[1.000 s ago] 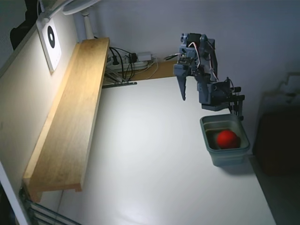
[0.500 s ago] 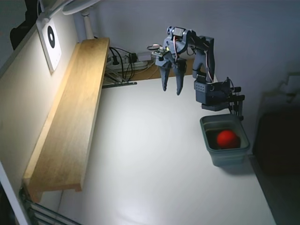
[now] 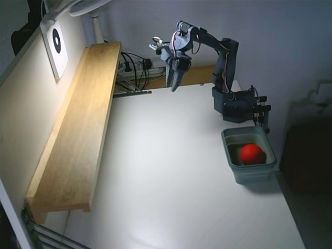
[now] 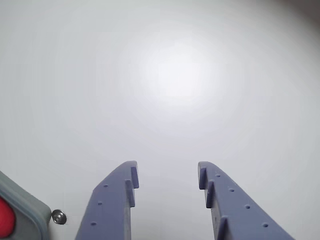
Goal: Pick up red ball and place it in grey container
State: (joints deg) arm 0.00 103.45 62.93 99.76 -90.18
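From the fixed view, nearest to me, I am seeing the red ball (image 3: 251, 153) lying inside the grey container (image 3: 253, 172), which is sitting on the white table (image 3: 171, 176) near its right edge. The ball is resting on the tub floor, touching nothing of the arm. In the wrist view the same tub corner (image 4: 20, 207) and a sliver of the ball (image 4: 4, 217) are showing at the lower left edge, beside a small screw head (image 4: 59, 216).

The gripper (image 3: 174, 84) is hanging well apart from the container — up and to the left of it in the fixed view, above the far part of the table. In the wrist view I am seeing its two blue fingers (image 4: 116, 200) standing parted with bare table showing between them; the gripper (image 4: 166, 176) is holding nothing and touching nothing.

The arm (image 3: 223, 62) is rising from its base (image 3: 239, 106), just behind the container, then bending over leftward, with the fingertips pointing down.

A wooden shelf (image 3: 78, 129) is running along the left wall, and cables (image 3: 136, 70) are lying at the table's far edge.
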